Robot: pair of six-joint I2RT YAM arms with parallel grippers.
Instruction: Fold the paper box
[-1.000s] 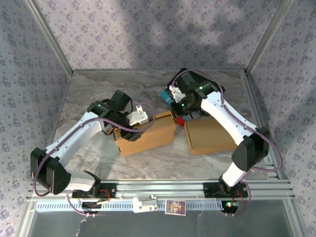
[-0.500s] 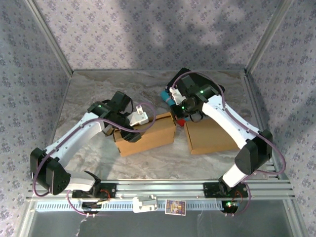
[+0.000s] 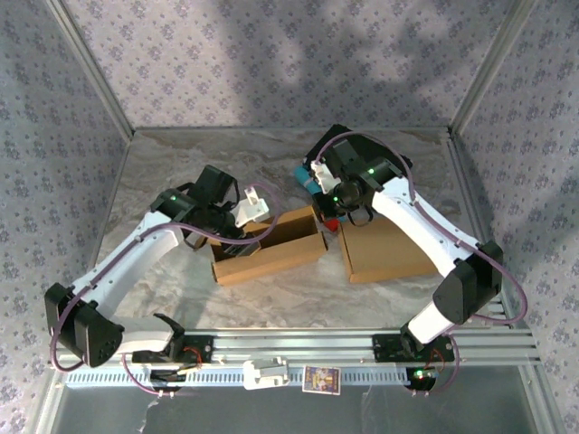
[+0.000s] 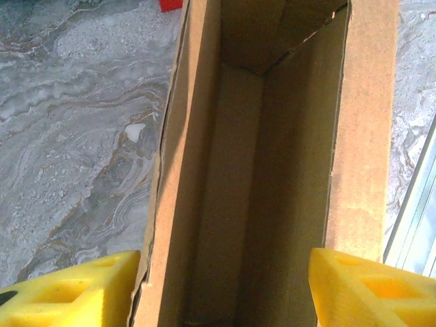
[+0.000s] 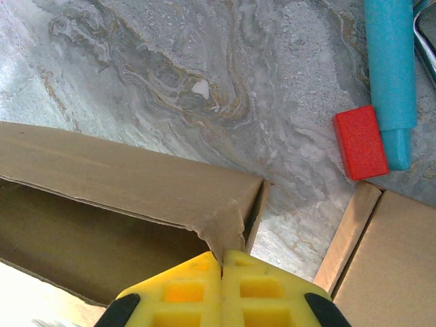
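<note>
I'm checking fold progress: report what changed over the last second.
The left arm swung its elbow outward to the left and its wrist drew back slightly, uncovering more of the open box inside; the left pincer straddles the walls, open. The right arm let its elbow drift slightly outward. Unchanged: the right pincer shut at the box's corner, the box's place, the flat box, red block and teal marker.

The left arm [image 3: 136,258] and the right arm [image 3: 423,228] are built of white links and black joint housings; purple cables [image 3: 277,213] are routed alongside; green lamps [image 3: 369,169] are lit; yellow moulded fingers [image 4: 68,289] are fitted.
</note>
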